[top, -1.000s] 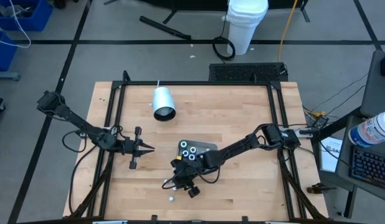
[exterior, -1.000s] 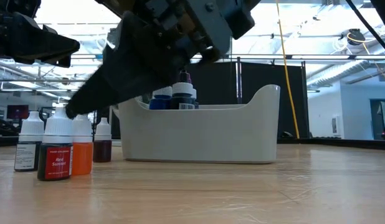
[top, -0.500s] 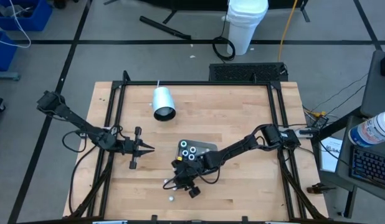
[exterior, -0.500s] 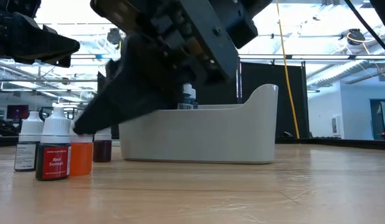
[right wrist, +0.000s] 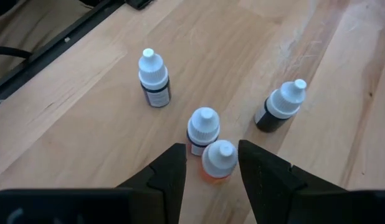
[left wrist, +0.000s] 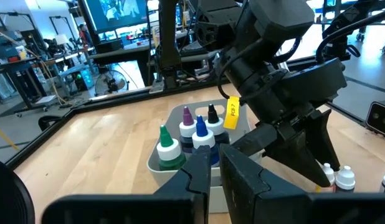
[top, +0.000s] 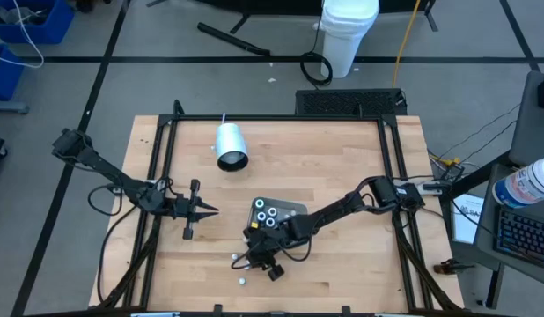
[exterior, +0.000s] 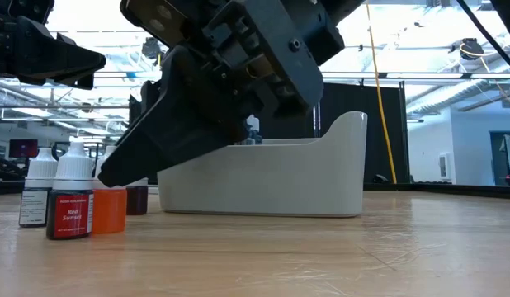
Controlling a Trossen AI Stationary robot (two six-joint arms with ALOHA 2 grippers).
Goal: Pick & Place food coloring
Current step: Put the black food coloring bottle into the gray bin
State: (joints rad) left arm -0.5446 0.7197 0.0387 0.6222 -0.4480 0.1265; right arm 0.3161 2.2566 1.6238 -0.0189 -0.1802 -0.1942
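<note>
Low view, from left to right: the red bottle (exterior: 70, 202) now stands free, while the right gripper (right wrist: 211, 163), fingers apart, has sunk lower over the orange bottle (right wrist: 218, 160) beside it. The tray (exterior: 321, 181) holds four bottles already. The left gripper (top: 210, 210) waits nearly closed at the left. I judge a grasp is near.

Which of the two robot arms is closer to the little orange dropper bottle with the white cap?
The right. The right gripper hangs directly over the small orange white-capped bottle, open fingers on either side. The left gripper waits farther off, beyond the grey tray.
</note>
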